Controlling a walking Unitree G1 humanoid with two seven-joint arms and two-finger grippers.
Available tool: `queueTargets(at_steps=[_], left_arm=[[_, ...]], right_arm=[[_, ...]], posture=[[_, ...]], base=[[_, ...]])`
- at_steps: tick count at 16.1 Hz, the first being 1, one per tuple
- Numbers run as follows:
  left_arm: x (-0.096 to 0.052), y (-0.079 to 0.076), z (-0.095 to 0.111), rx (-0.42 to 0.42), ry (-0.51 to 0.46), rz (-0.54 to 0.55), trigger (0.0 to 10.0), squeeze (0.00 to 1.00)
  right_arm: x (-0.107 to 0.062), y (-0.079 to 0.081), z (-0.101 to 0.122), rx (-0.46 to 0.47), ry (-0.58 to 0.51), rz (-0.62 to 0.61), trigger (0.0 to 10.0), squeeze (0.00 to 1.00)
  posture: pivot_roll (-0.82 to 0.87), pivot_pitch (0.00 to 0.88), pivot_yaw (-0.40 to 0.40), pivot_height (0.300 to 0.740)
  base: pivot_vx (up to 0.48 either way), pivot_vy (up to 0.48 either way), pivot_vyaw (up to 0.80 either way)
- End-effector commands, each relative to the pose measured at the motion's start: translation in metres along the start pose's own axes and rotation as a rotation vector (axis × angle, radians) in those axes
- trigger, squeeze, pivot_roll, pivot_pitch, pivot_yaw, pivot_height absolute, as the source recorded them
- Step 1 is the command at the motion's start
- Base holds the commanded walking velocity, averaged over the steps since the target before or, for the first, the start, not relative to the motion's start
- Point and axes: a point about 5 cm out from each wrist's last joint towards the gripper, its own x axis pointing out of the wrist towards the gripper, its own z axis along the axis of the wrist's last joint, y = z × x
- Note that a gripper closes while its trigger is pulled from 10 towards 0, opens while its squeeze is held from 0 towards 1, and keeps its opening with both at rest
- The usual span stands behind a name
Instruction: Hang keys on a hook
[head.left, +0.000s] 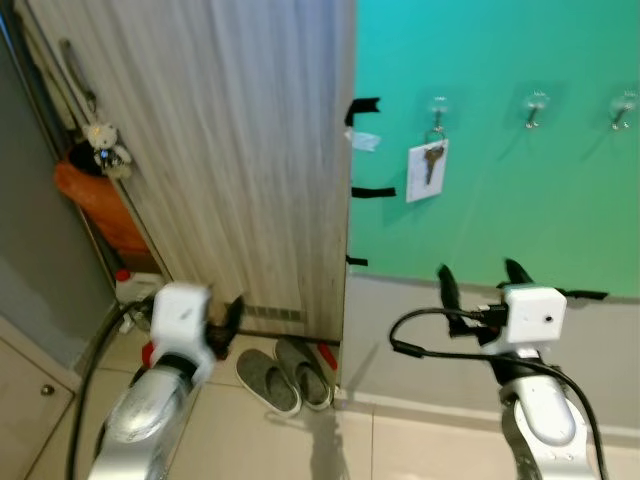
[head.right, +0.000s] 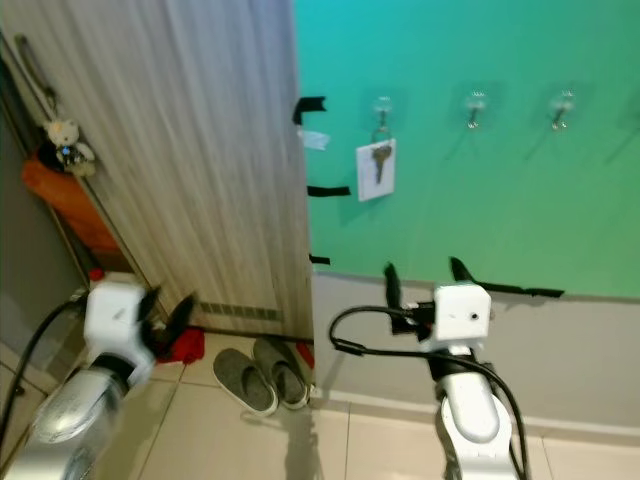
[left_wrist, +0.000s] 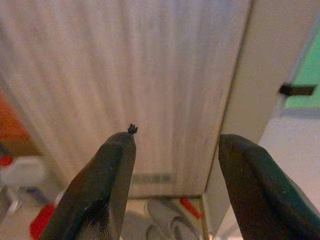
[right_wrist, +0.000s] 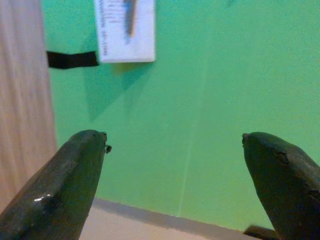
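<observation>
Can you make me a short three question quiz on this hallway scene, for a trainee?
1. True or false: the keys already hang on a hook on the green wall.
2. How many other hooks to their right are bare? A) one B) three C) four
3. Fill in: the right gripper is ____, holding nothing.

Key: 1 true. 2 B: three hooks. 3 open.

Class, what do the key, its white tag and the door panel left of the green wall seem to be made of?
Key: dark metal, probably, judging by its thin hard outline. White tag: card or plastic; flat, matte, too blurred to settle. Door panel: pale wood or wood-look laminate, shown by its streaky vertical grain.
</observation>
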Motion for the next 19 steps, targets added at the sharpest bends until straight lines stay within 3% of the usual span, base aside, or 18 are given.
queueTargets(at_steps=[1, 3, 5, 8, 11, 14, 19], left_arm=[[0.006, -0.005, 0.013, 0.005, -0.08, -0.017, 10.0, 0.0], [0.023, -0.009, 0.025, -0.011, -0.15, 0.033, 10.0, 0.0], [0.024, -0.009, 0.025, -0.005, -0.158, 0.049, 10.0, 0.0], [0.033, -0.011, 0.024, -0.006, -0.163, 0.046, 10.0, 0.0], [0.033, -0.021, 0.024, -0.01, -0.169, 0.034, 10.0, 0.0], [0.038, -0.03, 0.029, -0.017, -0.188, 0.034, 10.0, 0.0], [0.044, -0.027, 0.025, -0.013, -0.157, -0.003, 10.0, 0.0]], right_arm=[[0.005, 0.003, -0.007, 0.012, 0.036, 0.013, 10.0, 0.0], [0.023, -0.009, -0.017, 0.072, 0.089, -0.064, 10.0, 0.0], [0.023, -0.012, -0.017, 0.078, 0.093, -0.083, 10.0, 0.0], [0.023, -0.001, -0.019, 0.035, 0.088, -0.02, 10.0, 0.0], [0.028, -0.005, -0.02, 0.04, 0.093, -0.005, 10.0, 0.0], [0.028, 0.0, -0.021, 0.046, 0.108, 0.043, 10.0, 0.0], [0.029, 0.006, -0.021, 0.053, 0.115, 0.074, 10.0, 0.0]], posture=[[0.0, 0.0, 0.065, 0.74], [0.01, 0.0, 0.05, 0.74], [0.01, 0.0, 0.045, 0.74], [0.01, 0.0, 0.034, 0.74], [0.01, 0.0, 0.028, 0.74], [-0.01, 0.0, 0.028, 0.74], [-0.02, 0.0, 0.03, 0.74]], base=[[0.0, 0.0, 0.0], [0.0, -0.48, -0.79], [0.0, -0.48, -0.79], [0.0, -0.48, -0.79], [0.0, -0.48, -0.79], [0.0, -0.48, -0.79], [0.0, -0.48, -0.79]])
